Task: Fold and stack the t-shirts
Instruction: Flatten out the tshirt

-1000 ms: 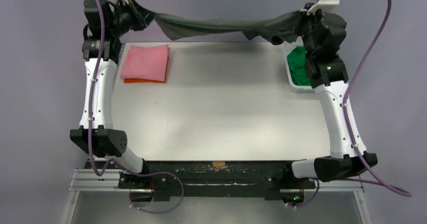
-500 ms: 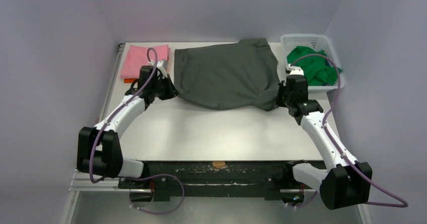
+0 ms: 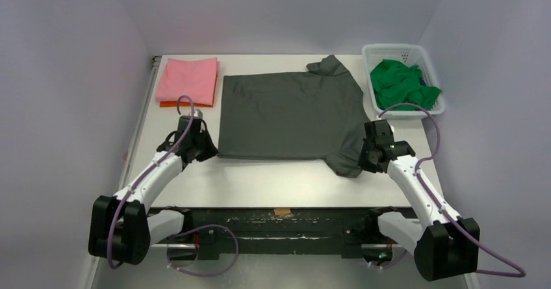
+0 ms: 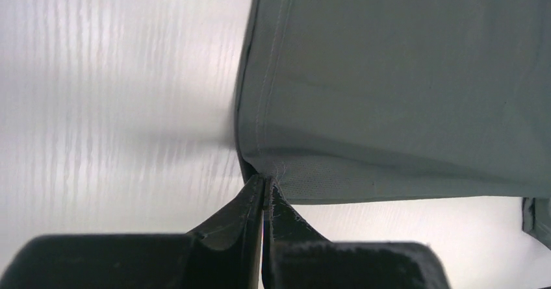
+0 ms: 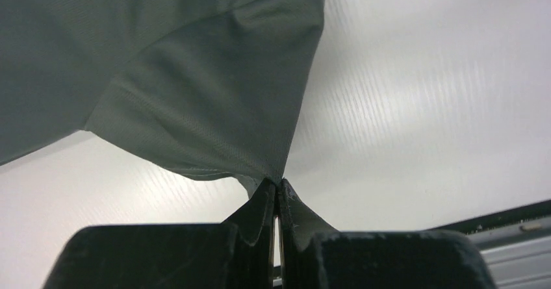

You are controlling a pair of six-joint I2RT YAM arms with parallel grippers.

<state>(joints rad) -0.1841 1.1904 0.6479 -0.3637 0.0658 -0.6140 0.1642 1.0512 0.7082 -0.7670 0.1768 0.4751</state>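
Clamping the charcoal t-shirt (image 3: 289, 113) spread on the table (image 3: 273, 180), the left gripper (image 3: 211, 151) held a hem corner, the right gripper (image 3: 359, 162) a sleeve

Grey t-shirt (image 3: 289, 113) covers mid-table (image 3: 279, 182); the bare near strip and the narrow gap beside it are passable. Pink t-shirt (image 3: 188, 80) blocks the far-left corner, basket (image 3: 390, 46) the far-right.

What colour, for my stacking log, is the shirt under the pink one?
Orange: the orange t-shirt peeks out under the pink t-shirt, clearest in the top view.
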